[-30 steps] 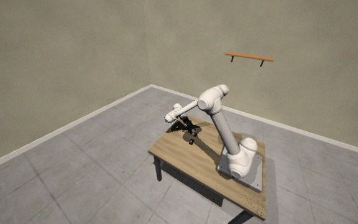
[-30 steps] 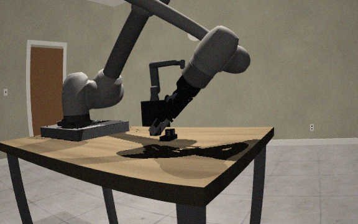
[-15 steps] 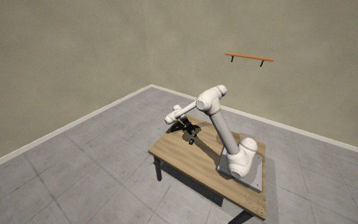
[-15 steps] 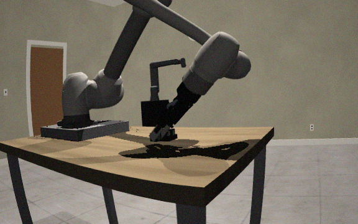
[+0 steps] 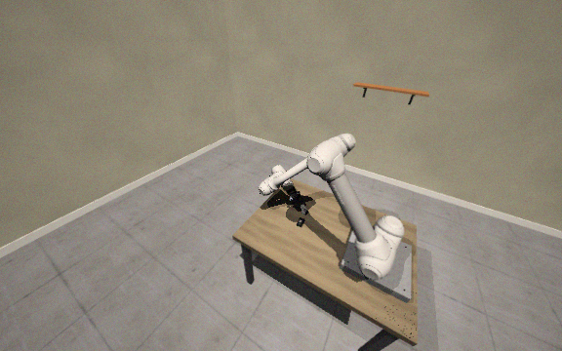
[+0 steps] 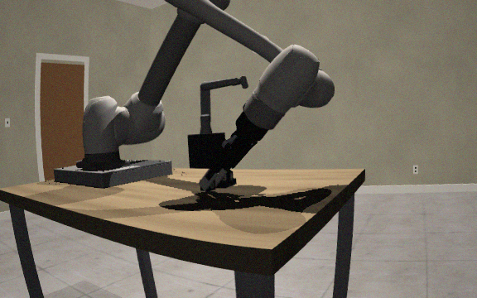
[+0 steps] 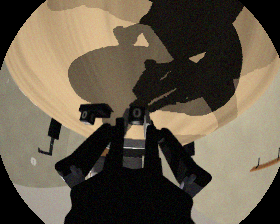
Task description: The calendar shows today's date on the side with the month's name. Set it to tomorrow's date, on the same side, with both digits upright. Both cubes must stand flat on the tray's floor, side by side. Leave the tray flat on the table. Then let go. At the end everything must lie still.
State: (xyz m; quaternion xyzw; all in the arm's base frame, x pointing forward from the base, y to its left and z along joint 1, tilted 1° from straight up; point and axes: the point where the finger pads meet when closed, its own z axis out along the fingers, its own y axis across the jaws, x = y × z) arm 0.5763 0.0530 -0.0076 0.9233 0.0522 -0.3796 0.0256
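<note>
My gripper point(image 5: 304, 211) point(image 6: 206, 187) point(image 7: 136, 115) is tilted and shut on a dark cube point(image 7: 136, 113). A pale 0 shows on the cube's face towards the wrist camera. The fingertips are low over the table beside the tray; whether the held cube touches the table cannot be told. The small black tray point(image 6: 233, 182) point(image 7: 104, 108) stands on the table, left of the fingers in the wrist view and partly behind them in the exterior view. Another dark cube point(image 7: 85, 115) is at the tray, with a pale rounded digit, seemingly 0. Its other faces are hidden.
The wooden table point(image 5: 281, 249) point(image 6: 139, 223) carries the arm's grey base plate point(image 5: 400, 288) point(image 6: 85, 179) at its far end from the tray. The arm's dark shadow falls across the table around the gripper. An orange shelf point(image 5: 390, 90) is on the wall.
</note>
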